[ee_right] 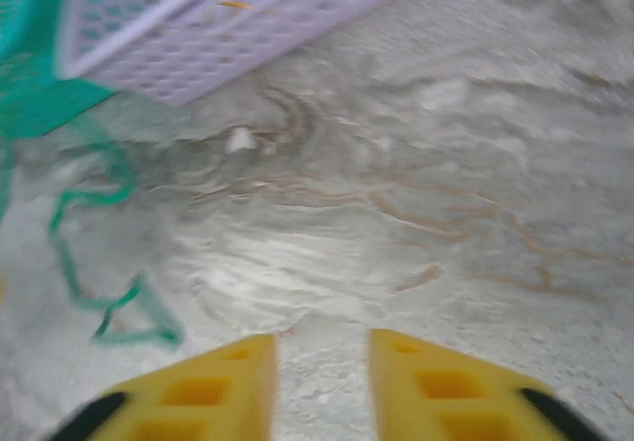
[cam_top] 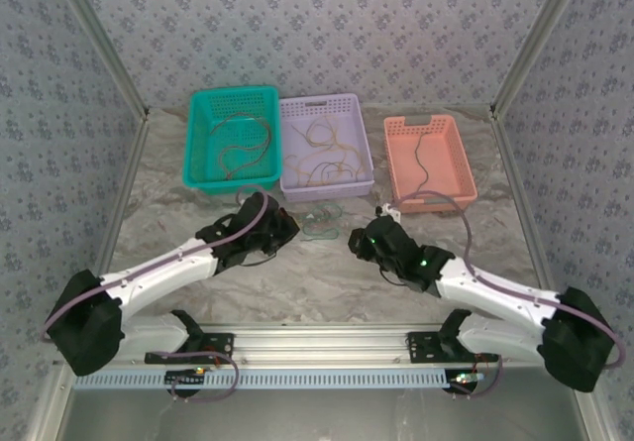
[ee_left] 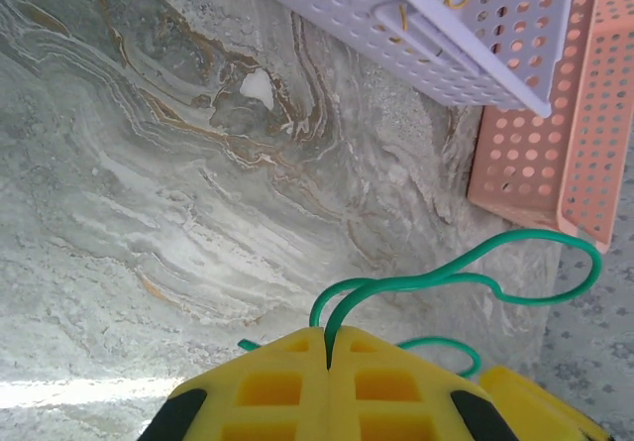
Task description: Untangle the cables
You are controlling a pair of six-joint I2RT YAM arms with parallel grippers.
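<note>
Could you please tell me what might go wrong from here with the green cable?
The left gripper pinches the green cable right at its fingertips, so a pull might slip it free. The cable's loop lies close to the salmon basket corner and could snag there. The right gripper is open and apart from the thin cable, so its grasp might miss.

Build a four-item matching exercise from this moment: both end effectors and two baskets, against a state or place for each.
Things:
1. left end effector
2. right end effector
3. teal basket
4. pink basket

States or places:
A. open, above the table
B. farthest right of the baskets
C. shut on the green cable
D. farthest left of the baskets

Pairs: 1-C, 2-A, 3-D, 4-B.
</note>
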